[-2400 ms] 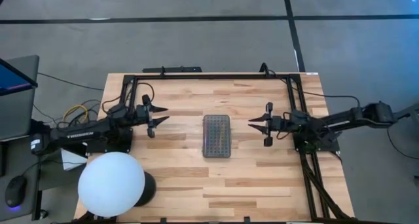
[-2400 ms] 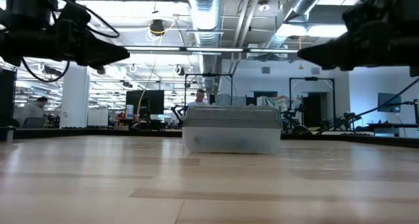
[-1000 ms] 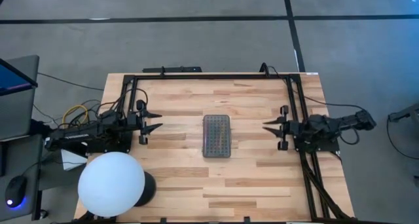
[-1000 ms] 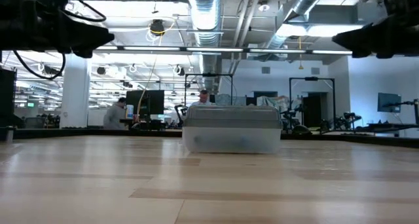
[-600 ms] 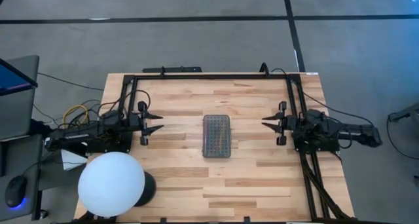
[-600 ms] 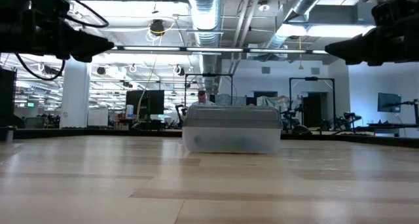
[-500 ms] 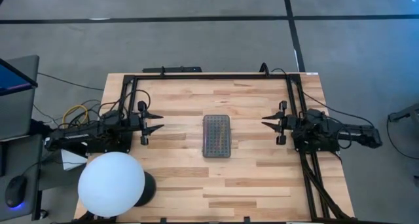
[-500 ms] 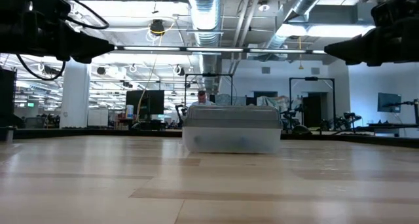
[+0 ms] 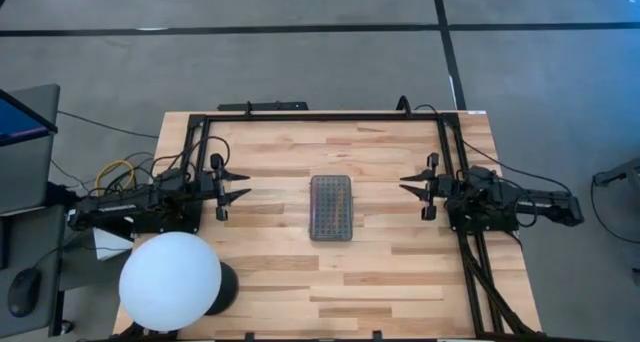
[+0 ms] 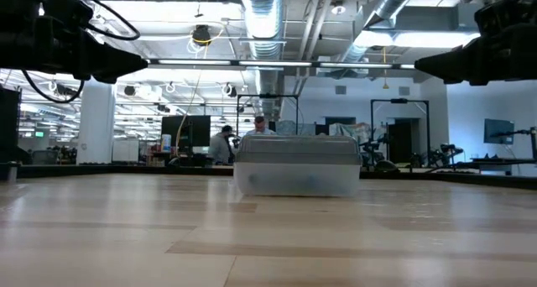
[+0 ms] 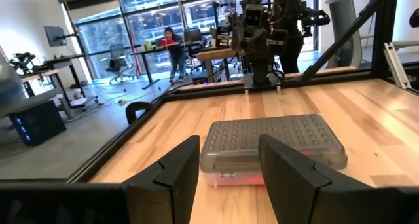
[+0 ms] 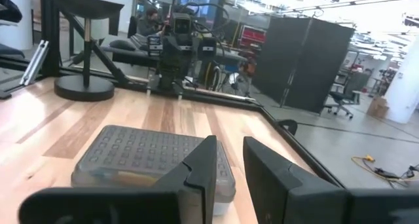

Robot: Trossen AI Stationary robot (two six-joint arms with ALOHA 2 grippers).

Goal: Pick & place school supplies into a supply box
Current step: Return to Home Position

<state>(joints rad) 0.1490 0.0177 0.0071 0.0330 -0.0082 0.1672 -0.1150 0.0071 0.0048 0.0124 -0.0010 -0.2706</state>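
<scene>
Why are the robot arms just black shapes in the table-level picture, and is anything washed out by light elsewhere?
Low view: the bright ceiling lights behind backlight the left tool and right tool into silhouettes. High view: the white ball on a dark base reads as flat white, while the wooden table is evenly lit. Right wrist view: the far room's ceiling is washed out white.

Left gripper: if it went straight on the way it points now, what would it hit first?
Probably the right gripper, facing it across the table. The left gripper sits higher than the closed supply box, so it likely passes over that.
</scene>
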